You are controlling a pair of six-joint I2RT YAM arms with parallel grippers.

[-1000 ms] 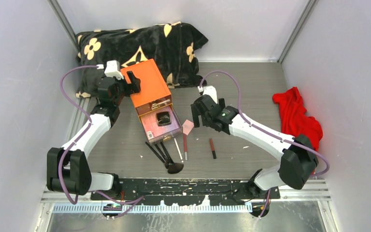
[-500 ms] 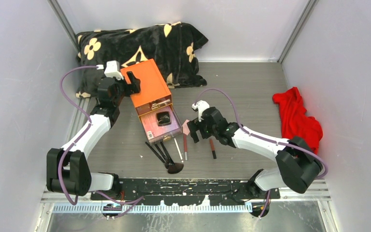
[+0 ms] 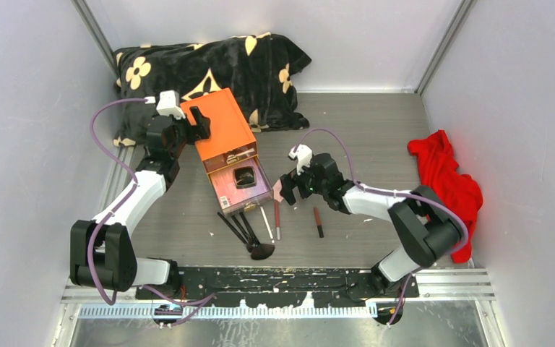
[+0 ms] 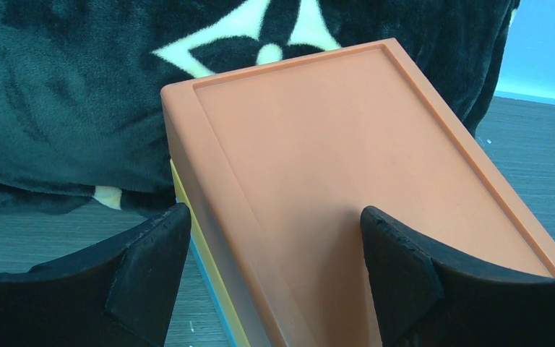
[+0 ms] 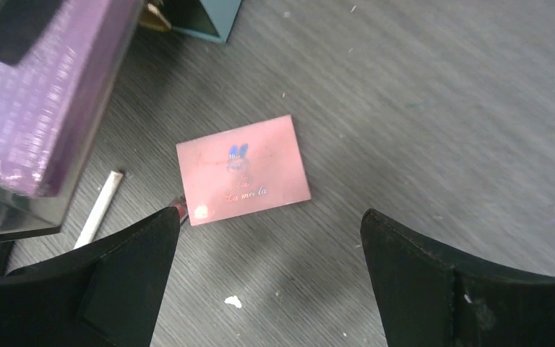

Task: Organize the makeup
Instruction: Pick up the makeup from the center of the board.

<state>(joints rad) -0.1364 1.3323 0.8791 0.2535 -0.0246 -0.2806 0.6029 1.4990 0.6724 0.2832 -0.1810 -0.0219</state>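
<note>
The pink palette (image 3: 282,189) lies flat on the table right of the open drawer (image 3: 242,184); it also shows in the right wrist view (image 5: 243,170). My right gripper (image 3: 294,189) is open and empty, low over the table just right of the palette, which lies ahead of its fingertips (image 5: 130,275). A red pencil (image 3: 277,217), a short dark pencil (image 3: 318,222) and several black-handled brushes (image 3: 240,228), one with a fluffy brown head (image 3: 262,251), lie in front of the drawer. My left gripper (image 3: 195,123) is open, its fingers (image 4: 397,267) straddling the left edge of the orange box (image 4: 347,181).
The orange box (image 3: 224,134) stands left of centre, its clear drawer holding a dark item. A black floral cloth (image 3: 209,65) lies at the back. A red cloth (image 3: 444,177) lies at the right wall. A white stick (image 5: 100,208) lies beside the drawer (image 5: 36,108).
My right gripper has dropped and moved left and nearer, from above the table to just beside the pink palette. The left arm has not moved.
</note>
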